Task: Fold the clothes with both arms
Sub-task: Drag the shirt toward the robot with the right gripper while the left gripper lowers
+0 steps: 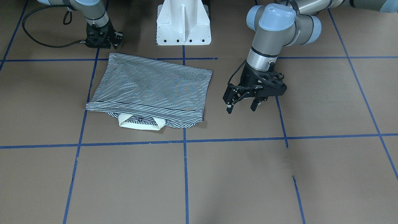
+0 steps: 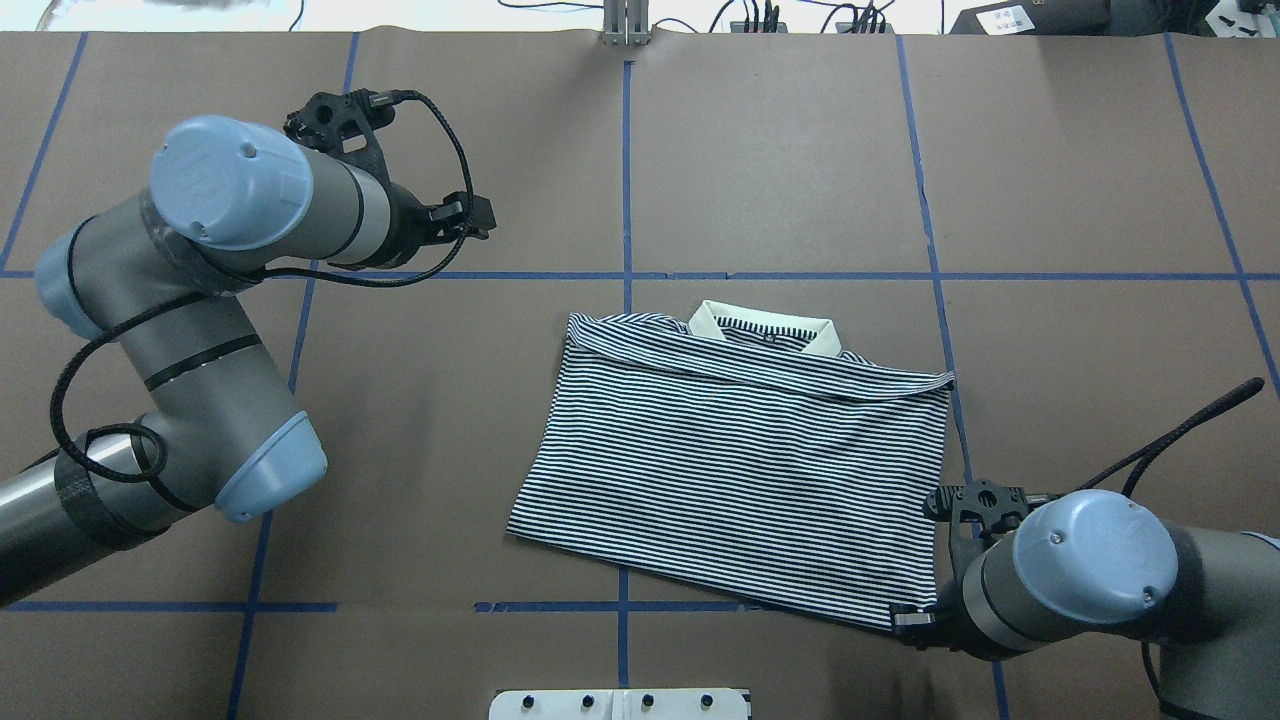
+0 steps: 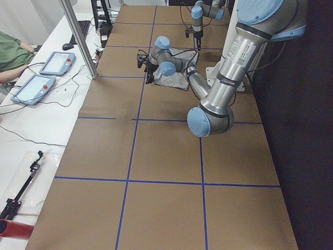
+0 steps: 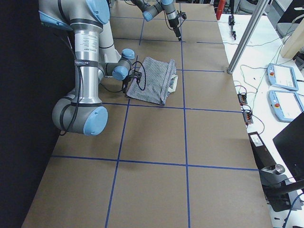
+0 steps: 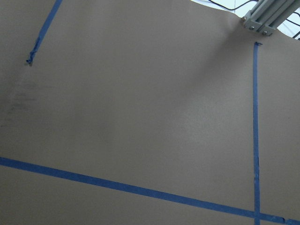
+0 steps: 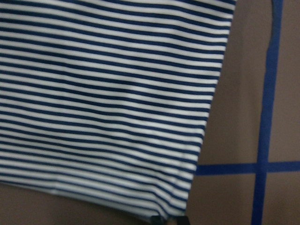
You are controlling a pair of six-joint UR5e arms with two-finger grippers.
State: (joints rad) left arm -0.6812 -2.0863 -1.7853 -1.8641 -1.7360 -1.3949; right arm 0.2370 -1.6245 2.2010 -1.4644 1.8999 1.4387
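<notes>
The folded shirt (image 1: pixel 149 87) takes up the middle of the desk (image 1: pixel 326 102). Broad bare desk lies on the operators' side and all round the left tool (image 1: pixel 241 109), which hangs apart from the shirt's edge, jaws spread. The right tool (image 1: pixel 107 39) crowds the shirt's corner, near the white pedestal (image 1: pixel 183 21).
</notes>
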